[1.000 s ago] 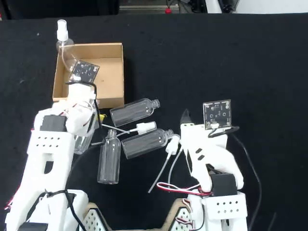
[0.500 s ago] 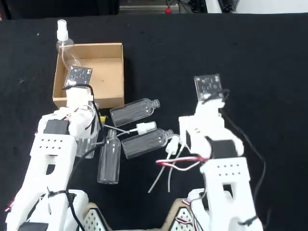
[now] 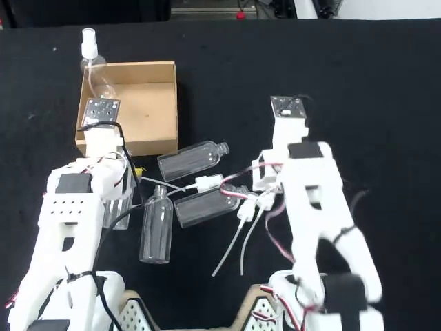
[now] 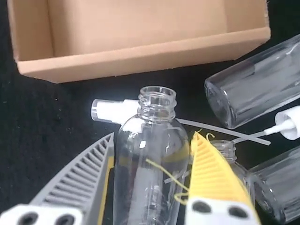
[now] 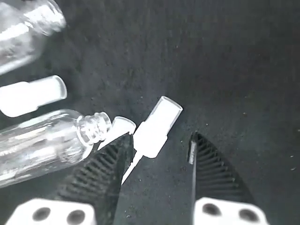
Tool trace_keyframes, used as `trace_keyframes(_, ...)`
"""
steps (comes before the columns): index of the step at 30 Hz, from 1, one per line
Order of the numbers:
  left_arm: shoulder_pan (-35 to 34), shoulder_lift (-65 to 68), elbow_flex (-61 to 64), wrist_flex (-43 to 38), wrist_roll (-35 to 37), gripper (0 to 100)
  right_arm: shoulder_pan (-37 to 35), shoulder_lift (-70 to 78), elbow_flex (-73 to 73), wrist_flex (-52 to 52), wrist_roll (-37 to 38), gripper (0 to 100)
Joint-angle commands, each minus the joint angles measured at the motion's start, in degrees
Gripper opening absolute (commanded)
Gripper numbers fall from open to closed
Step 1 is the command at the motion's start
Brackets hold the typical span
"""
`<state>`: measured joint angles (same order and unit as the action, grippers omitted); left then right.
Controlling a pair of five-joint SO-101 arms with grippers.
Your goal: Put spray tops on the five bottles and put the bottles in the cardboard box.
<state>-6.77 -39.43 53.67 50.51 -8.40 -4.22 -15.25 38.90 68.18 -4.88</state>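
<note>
While left tool (image 4: 152, 138) grips an open bottle (image 4: 149, 117), right tool (image 5: 160, 137) gapes near spray top (image 5: 156, 124).

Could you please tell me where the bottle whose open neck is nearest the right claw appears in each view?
High view: the bottle lies sideways mid-table, neck toward the right arm.
Left wrist view: bottle cut off at the edge, beyond the left claw and its held bottle.
Right wrist view: bottle beside the open right claw, neck toward it.
Shared landmark: the loose spray top alongside it.
</note>
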Motion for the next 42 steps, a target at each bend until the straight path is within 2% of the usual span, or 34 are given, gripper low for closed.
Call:
trace_keyframes(1, -0.4, -1.7, -0.7, -0.7, 0.4, 19, -0.1, 3.1, -4.9, 1.3, -0.7, 19.5)
trace_keyframes(10, -0.4, -1.7, 0.1, -1.1, 0.4, 19, -0.1, 7.8, -5.1, -1.0, -6.1, 19.5)
trace_keyframes(15, -0.4, -1.7, 0.2, -0.7, 0.4, 19, 0.0, 10.5, -5.7, -1.6, -15.2, 19.5)
trace_keyframes(20, -0.5, -1.7, 0.2, -0.7, 0.4, 19, 0.0, 14.2, -7.8, -1.2, -19.2, 19.4)
trace_keyframes(27, -0.8, -1.7, 0.2, -0.7, 0.4, 19, 0.0, 19.9, -10.2, -1.1, -19.3, 18.4)
trace_keyframes(34, -0.8, -1.7, 0.2, -0.7, 0.4, 19, 0.4, 22.5, -14.2, -1.0, -18.5, 0.8)
trace_keyframes(42, -0.7, -1.7, 0.2, -0.6, 0.4, 19, 0.4, 12.7, -28.8, 15.6, -10.8, 1.1)
